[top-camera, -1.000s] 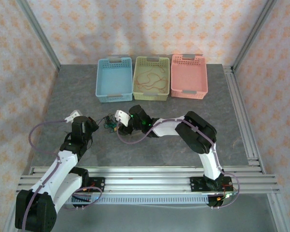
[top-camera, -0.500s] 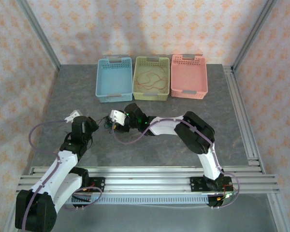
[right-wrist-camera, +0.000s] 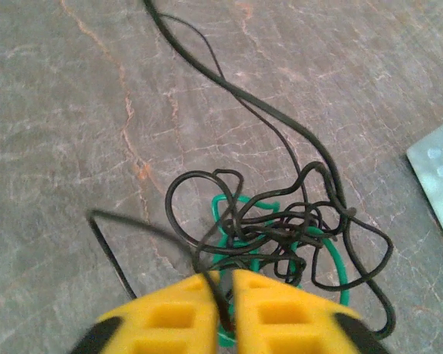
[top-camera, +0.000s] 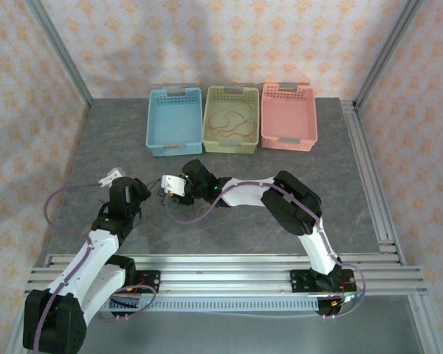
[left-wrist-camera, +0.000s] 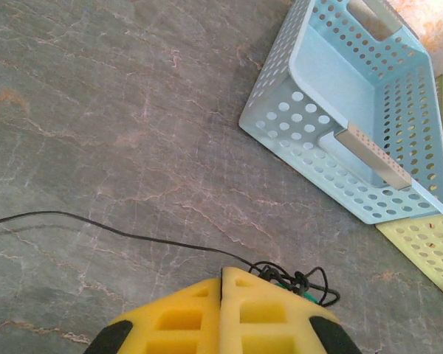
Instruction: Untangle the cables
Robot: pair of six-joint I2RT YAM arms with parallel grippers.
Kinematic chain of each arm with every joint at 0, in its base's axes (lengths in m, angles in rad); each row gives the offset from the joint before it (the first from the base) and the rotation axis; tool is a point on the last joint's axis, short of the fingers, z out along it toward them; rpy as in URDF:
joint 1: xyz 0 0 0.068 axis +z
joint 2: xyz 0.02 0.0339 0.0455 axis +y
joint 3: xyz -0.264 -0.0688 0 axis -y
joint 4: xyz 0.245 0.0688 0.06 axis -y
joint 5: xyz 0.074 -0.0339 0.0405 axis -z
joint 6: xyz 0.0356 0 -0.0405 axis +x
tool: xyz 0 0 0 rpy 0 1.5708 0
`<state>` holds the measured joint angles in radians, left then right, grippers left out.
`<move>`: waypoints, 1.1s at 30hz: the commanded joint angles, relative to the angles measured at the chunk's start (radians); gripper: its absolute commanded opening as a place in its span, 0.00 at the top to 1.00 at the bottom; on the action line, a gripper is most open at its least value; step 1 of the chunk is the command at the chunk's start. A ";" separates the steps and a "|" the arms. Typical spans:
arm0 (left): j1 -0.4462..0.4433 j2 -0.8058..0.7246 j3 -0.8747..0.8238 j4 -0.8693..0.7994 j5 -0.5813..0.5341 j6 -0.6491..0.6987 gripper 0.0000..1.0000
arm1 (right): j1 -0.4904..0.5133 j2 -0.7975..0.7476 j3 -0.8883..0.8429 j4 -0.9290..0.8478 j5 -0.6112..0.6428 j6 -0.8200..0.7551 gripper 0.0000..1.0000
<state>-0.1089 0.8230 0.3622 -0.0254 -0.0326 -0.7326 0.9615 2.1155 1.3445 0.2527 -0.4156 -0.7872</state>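
Note:
A tangle of black cable (right-wrist-camera: pixel 280 221) and dark green cable (right-wrist-camera: pixel 340 267) lies on the grey table. My right gripper (right-wrist-camera: pixel 225 284) sits at its near edge, shut on a black strand that rises blurred to the left. My left gripper (left-wrist-camera: pixel 222 271) is shut, its tips just left of the same knot (left-wrist-camera: pixel 299 280); one black strand (left-wrist-camera: pixel 96 225) trails left past them. From above, my left gripper (top-camera: pixel 142 190) and right gripper (top-camera: pixel 167 190) almost meet over the tangle. The orange-red cable (top-camera: pixel 229 122) lies loose in the yellow-green basket (top-camera: pixel 205 118).
Three perforated baskets stand in a row at the back: blue (top-camera: pixel 151 125), yellow-green and pink (top-camera: pixel 264 118). The blue basket (left-wrist-camera: pixel 295 118) is close ahead of my left gripper. Aluminium rails (top-camera: pixel 369 184) run along the right side and near edge.
My right gripper has slid left across the table toward my left gripper, its arm stretching further. The left arm has stayed where it was.

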 commanded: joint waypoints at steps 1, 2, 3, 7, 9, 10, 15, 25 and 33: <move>0.003 -0.008 0.021 0.032 0.004 0.015 1.00 | 0.006 -0.033 -0.055 0.082 0.016 0.010 0.97; 0.002 -0.008 0.023 0.033 0.004 0.015 1.00 | 0.006 -0.043 -0.073 0.111 0.022 0.017 1.00; 0.002 -0.008 0.023 0.032 0.003 0.015 1.00 | 0.005 -0.056 -0.097 0.151 0.030 0.028 1.00; 0.000 -0.008 0.021 0.031 0.000 0.015 1.00 | 0.004 -0.119 -0.198 0.297 0.116 0.088 1.00; -0.001 -0.010 0.020 0.030 -0.002 0.013 1.00 | -0.012 -0.158 -0.265 0.375 0.141 0.127 1.00; -0.001 -0.010 0.020 0.027 -0.005 0.013 1.00 | -0.029 -0.180 -0.295 0.413 0.140 0.161 1.00; -0.004 -0.004 0.024 0.026 -0.009 0.013 1.00 | -0.170 -0.285 -0.386 0.493 0.145 0.446 1.00; -0.008 -0.001 0.027 0.022 -0.018 0.013 1.00 | -0.413 -0.418 -0.643 0.698 0.088 0.790 1.00; -0.009 -0.031 0.020 -0.001 -0.055 0.002 1.00 | -0.498 -0.403 -0.759 0.864 0.233 0.925 1.00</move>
<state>-0.1123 0.8169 0.3622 -0.0257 -0.0307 -0.7330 0.4896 1.7123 0.6144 0.9855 -0.2852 0.0490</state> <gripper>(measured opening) 0.049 0.049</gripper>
